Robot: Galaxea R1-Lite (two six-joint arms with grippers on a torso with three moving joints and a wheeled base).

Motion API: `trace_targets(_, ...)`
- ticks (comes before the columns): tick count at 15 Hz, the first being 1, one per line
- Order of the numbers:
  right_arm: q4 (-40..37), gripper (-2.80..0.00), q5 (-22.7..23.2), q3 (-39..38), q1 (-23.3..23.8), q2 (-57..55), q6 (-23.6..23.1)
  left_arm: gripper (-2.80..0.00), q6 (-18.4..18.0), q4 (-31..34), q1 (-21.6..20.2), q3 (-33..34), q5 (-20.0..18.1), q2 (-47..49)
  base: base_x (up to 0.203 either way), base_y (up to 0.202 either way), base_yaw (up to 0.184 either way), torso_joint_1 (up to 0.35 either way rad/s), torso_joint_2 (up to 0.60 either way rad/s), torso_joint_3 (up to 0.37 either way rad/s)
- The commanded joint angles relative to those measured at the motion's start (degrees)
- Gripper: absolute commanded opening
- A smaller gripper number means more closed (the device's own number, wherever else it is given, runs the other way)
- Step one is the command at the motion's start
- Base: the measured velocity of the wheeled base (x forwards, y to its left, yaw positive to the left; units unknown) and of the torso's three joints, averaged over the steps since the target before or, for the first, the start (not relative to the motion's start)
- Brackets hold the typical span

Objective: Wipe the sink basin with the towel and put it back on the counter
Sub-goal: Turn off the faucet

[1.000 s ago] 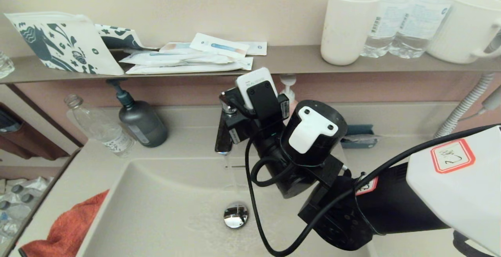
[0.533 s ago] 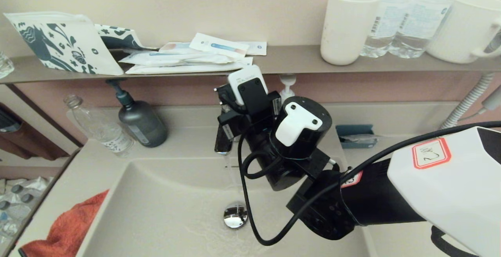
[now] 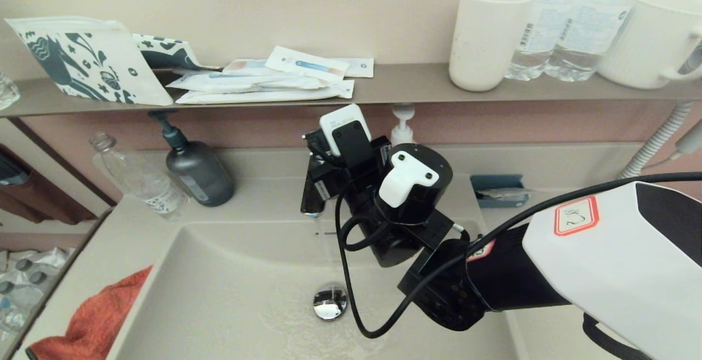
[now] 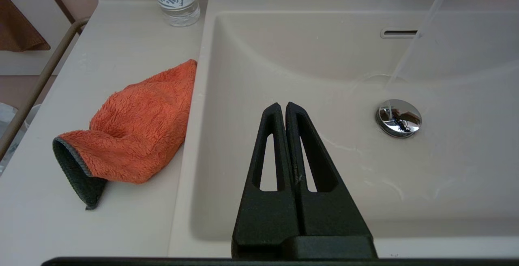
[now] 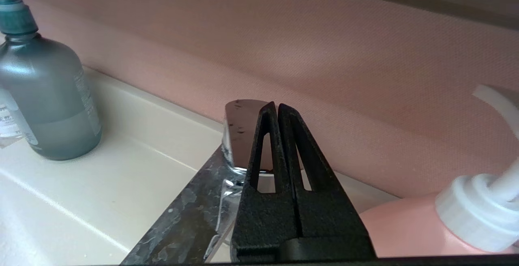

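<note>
The orange-red towel lies crumpled on the counter, just left of the sink basin. Water runs from the chrome faucet onto the drain plug. My left gripper hangs shut and empty over the basin's near left part, apart from the towel. My right gripper is shut, its tips against the faucet's handle. In the head view the right wrist hides those fingers.
A grey pump bottle and a clear plastic bottle stand on the counter at the back left. A pink pump bottle stands right of the faucet. The shelf above carries packets, cups and water bottles.
My right arm has swung left and a little toward the back wall, bringing its wrist closer over the faucet. The towel and the left gripper have stayed put.
</note>
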State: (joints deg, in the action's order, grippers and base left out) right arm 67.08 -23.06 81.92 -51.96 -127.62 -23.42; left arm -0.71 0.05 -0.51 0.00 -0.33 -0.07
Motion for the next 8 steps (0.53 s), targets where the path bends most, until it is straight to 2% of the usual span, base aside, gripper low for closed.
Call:
trace_targets(1,0.4,-2.8,-0.1,-0.1,0.0,-0.2,-0.1,-2.8,0.0,0.0,0.0,0.0,0.0,0.1,0.0,0.0,0.0,0.0,0.0,0.0)
trace_targets(8,0.2,-2.8,0.0,-5.3,-0.1,0.6,-0.1,-2.8,0.0,0.0,0.0,0.0,0.0,0.1,0.0,0.0,0.0,0.0,0.0,0.0)
